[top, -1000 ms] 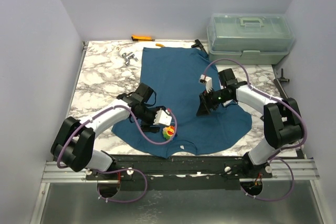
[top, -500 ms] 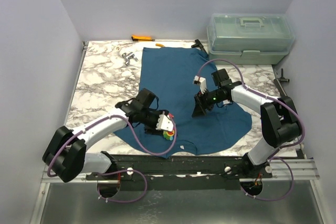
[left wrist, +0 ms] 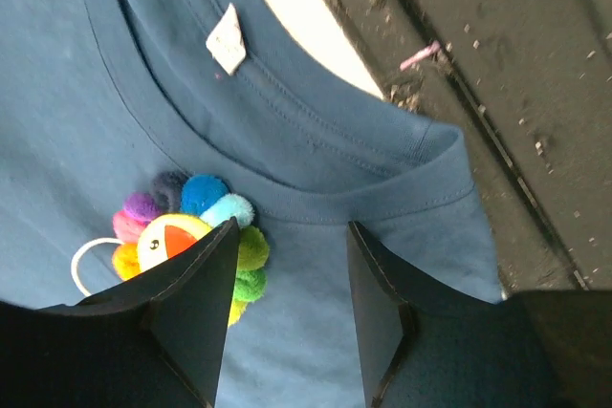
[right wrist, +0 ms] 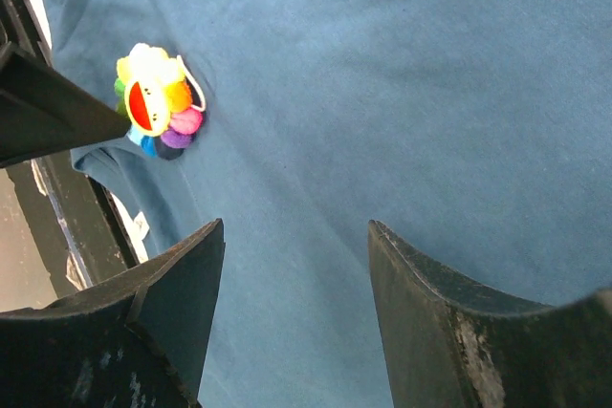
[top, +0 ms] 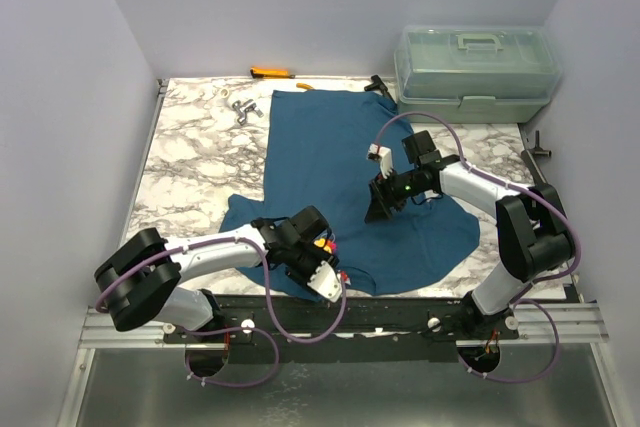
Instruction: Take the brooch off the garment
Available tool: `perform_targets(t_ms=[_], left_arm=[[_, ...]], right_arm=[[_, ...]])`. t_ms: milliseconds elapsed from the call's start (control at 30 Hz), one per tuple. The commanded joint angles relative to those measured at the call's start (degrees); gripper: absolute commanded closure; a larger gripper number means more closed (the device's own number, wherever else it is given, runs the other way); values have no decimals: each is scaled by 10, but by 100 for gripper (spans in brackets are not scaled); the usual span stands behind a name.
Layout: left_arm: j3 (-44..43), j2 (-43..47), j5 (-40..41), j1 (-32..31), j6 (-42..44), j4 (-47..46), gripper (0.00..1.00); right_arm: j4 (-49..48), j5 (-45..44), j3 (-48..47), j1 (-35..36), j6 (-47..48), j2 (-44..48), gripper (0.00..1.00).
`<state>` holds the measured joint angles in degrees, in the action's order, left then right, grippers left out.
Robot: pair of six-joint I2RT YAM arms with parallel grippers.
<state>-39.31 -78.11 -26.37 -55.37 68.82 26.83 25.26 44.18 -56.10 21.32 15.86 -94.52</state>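
Observation:
The dark teal garment (top: 340, 147) lies flat on the marble table, its collar at the near edge. The brooch (top: 320, 243), a small plush flower with bright petals and a face, sits on the cloth just inside the collar and is partly hidden under my left arm. In the left wrist view the brooch (left wrist: 182, 231) lies beside and partly behind the left finger, outside the jaws. My left gripper (left wrist: 292, 226) is open with only cloth (left wrist: 287, 332) between the fingers. My right gripper (top: 380, 209) hangs open over the shirt's middle. It also shows in the right wrist view (right wrist: 295, 224), with the brooch (right wrist: 158, 102) well ahead.
A clear lidded box (top: 475, 72) stands at the back right. An orange-handled tool (top: 270, 73) and small metal parts (top: 242, 109) lie near the far edge. A black rail (top: 400, 312) runs along the near edge, just beyond the collar (left wrist: 363, 188).
My left gripper has swung toward the near edge and to the right, ending at the brooch by the collar. The right gripper shifted slightly left early on, then held still.

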Motion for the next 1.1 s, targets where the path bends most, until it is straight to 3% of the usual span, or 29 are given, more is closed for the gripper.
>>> perform_targets(t_ms=[0,200,533,733,1067], left_arm=[[8,0,74,-4,25,-30,48],[11,13,77,-4,27,-40,47],[27,8,102,2,25,-125,55],[18,17,106,15,-5,-139,62],[-1,21,111,36,-58,-163,64]], right_arm=[[-4,-6,-11,5,-3,-2,35],[-4,0,-11,6,-1,0,35],[3,5,-16,12,5,2,35],[9,3,-13,13,12,5,35],[13,6,-14,16,18,10,35]])
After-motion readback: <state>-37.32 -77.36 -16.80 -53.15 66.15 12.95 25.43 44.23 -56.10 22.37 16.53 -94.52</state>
